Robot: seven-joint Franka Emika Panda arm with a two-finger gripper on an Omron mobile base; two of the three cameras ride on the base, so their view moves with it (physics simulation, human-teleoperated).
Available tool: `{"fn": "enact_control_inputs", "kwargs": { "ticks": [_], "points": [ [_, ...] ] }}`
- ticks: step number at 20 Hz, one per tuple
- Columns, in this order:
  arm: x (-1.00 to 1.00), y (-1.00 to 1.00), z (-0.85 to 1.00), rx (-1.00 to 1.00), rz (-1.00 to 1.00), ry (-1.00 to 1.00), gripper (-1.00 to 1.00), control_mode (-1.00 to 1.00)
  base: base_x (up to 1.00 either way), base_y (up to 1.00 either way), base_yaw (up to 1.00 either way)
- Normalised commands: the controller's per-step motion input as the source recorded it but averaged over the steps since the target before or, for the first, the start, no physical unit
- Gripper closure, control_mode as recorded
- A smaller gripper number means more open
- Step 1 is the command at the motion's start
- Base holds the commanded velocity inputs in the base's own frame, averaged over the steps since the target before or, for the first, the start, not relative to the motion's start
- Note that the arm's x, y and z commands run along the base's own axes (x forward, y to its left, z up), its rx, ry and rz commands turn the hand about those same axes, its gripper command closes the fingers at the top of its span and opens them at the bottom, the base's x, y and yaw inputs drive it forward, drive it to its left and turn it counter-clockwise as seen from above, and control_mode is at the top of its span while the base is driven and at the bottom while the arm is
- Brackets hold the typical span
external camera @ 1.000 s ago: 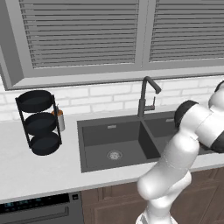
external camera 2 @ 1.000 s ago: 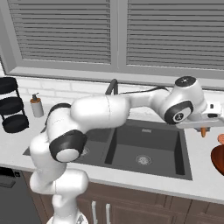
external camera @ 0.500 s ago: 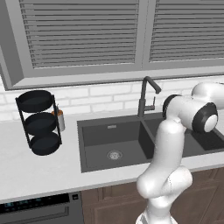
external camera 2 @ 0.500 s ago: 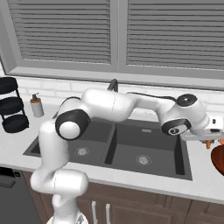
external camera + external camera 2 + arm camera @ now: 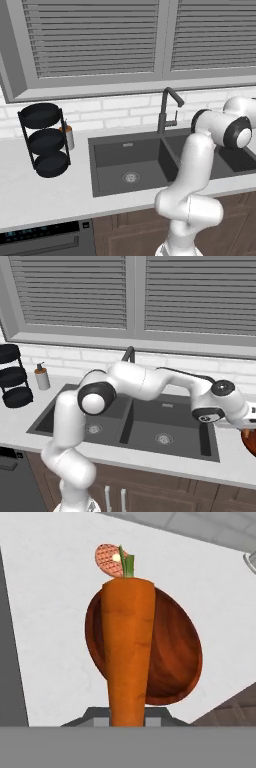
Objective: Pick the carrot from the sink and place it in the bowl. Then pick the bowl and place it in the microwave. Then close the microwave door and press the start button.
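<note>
The gripper (image 5: 128, 722) is clamped on the carrot (image 5: 127, 657), suspended over the bowl (image 5: 172, 657). Recommended: centre over the bowl's hollow, lower, then release.

No readable text, label, brand, number or sign anywhere. Faint pale marks along the dark appliance panel (image 5: 40, 235) below the desk, too small and blurred to make out as letters or figures.

The pale counter (image 5: 45, 195) holds the recessed sink (image 5: 130, 160). Left of the sink stand a black three-tier rack (image 5: 44, 141) and a soap bottle (image 5: 42, 377); right of it sits the bowl (image 5: 172, 652).
</note>
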Motion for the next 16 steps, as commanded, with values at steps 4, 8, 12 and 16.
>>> {"fn": "enact_control_inputs", "kwargs": {
  "ticks": [4,8,12,16],
  "points": [
    [0.00,-0.18,-0.01,0.05,0.00,0.00,1.00,-1.00,0.00,0.00,0.00],
    [0.12,-0.18,-0.11,0.02,0.00,0.00,1.00,-1.00,0.00,0.00,0.00],
    [0.22,-0.23,-0.22,0.01,0.00,0.00,1.00,-1.00,0.00,0.00,0.00],
    [0.13,-0.29,-0.23,0.04,0.00,0.00,1.00,-1.00,0.00,0.00,0.00]
  ]
}}
